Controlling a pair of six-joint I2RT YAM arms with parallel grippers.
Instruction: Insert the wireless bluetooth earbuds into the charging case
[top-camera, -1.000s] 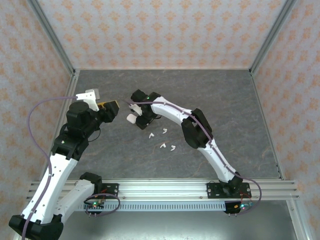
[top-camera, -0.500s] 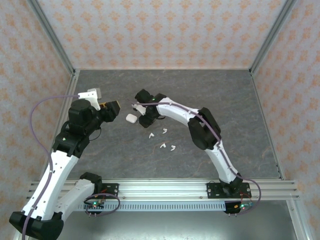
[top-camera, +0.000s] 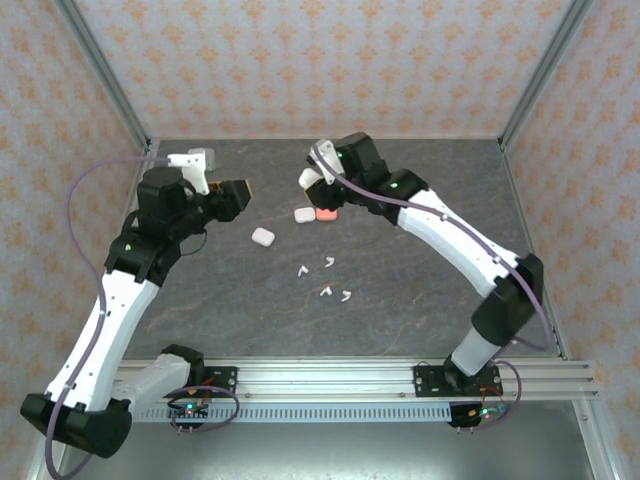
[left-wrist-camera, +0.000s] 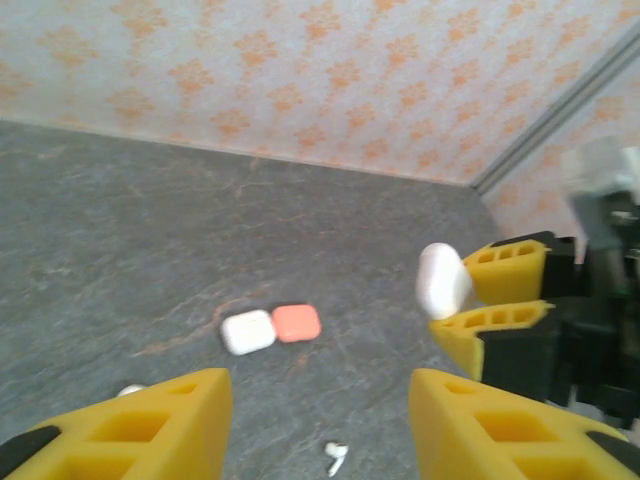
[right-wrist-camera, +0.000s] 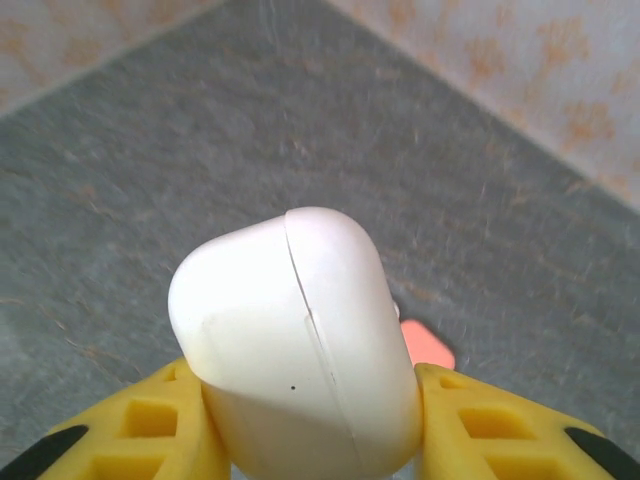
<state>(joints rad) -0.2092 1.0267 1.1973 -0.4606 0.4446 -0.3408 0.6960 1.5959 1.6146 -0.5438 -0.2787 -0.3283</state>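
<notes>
Right pincer (right-wrist-camera: 312, 440) pinches a shut white case (right-wrist-camera: 300, 330) aloft (lid seam visible); left pincer (left-wrist-camera: 320, 420) hangs spread, empty. Earbuds (top-camera: 346, 296) lie loose mid-frame on the tabletop (top-camera: 230, 310); best to hold the case steady and open the lid first.

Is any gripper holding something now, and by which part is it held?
The right gripper holds a white charging case, jaws clamped on two opposite sides of it. The left gripper is open, holding nothing.

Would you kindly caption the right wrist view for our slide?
Right gripper clamps a closed white charging case over the table.
</notes>
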